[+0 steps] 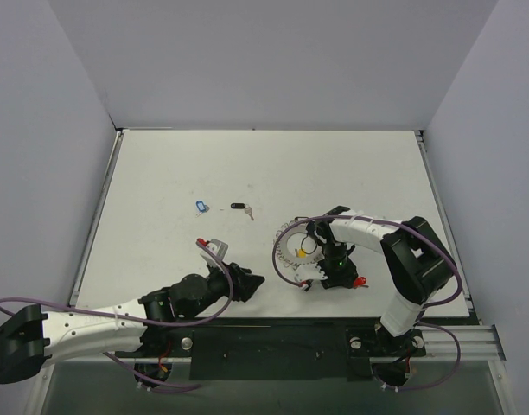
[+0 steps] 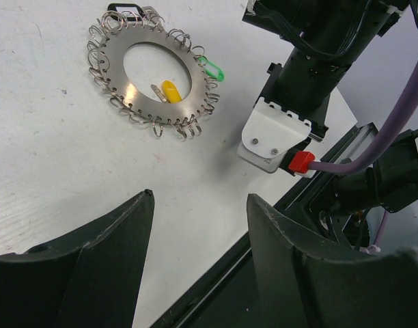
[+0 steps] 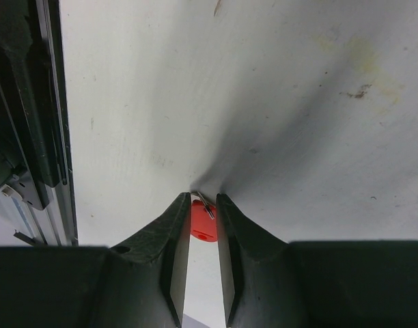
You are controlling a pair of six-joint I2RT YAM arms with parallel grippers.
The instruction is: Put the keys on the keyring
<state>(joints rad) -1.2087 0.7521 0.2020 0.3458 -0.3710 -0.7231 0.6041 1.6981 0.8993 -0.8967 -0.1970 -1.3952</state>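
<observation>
Though unclear overhead, red key (image 3: 203,231) within right claw (image 3: 203,200)

Robot lab test cell. White worktop (image 1: 247,173) boxed in by plain grey walls (image 1: 273,60) on three sides. Aluminium rail (image 1: 455,333) near right tool (image 1: 357,282), toward its base, left arm (image 1: 117,320) and right arm (image 1: 403,259) bolted well apart along the front edge. Purple cabling (image 1: 276,252) looped just beside that tool.

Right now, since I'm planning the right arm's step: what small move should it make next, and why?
Probably close the right gripper firmly on the red key. Its fingers flank the key on the table, and the keyring lies apart from it.
</observation>
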